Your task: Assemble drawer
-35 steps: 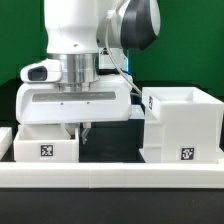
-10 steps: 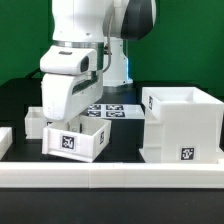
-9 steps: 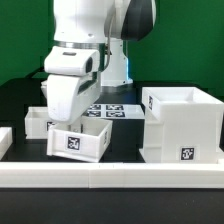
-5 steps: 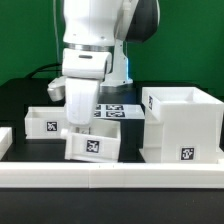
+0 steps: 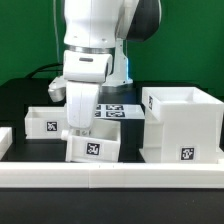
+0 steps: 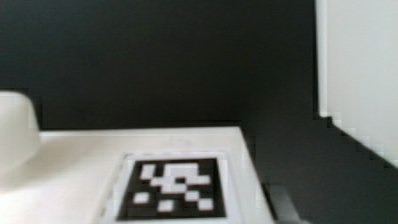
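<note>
tray (image 5: 92, 147) tilts at lower centre of the exterior frame, and we see the gripper (image 5: 78, 127) clamped on its rear wall. second tray (image 5: 45, 122) sits at left and the tall housing (image 5: 180, 125) at right, both apart from it. our wrist view shows a tag (image 6: 175, 188) on white plastic beside black table (image 6: 160, 60).
</note>
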Controlling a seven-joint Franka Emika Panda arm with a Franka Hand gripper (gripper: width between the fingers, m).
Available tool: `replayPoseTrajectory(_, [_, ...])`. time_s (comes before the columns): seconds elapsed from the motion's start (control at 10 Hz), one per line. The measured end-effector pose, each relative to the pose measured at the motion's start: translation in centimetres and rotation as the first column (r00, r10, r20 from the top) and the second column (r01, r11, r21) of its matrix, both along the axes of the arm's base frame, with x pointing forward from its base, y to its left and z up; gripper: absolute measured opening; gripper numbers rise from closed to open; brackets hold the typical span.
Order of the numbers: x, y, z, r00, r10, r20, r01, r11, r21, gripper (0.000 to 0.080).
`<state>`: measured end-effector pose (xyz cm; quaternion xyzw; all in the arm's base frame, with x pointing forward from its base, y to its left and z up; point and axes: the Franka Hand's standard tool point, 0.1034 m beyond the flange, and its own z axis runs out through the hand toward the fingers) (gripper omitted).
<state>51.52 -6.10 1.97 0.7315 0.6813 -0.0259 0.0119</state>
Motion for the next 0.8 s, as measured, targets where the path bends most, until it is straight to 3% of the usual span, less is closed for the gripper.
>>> replayPoseTrajectory(0.3, [0.3, 0.8, 0.1, 1.000, 0.003, 0.001, -0.003, 1.000, 0.005, 0.0042])
replayPoseTrajectory(0.8, [0.4, -1.8, 0.0, 0.999, 0.035, -0.012, -0.034, 0.994, 0.108, 0.0042])
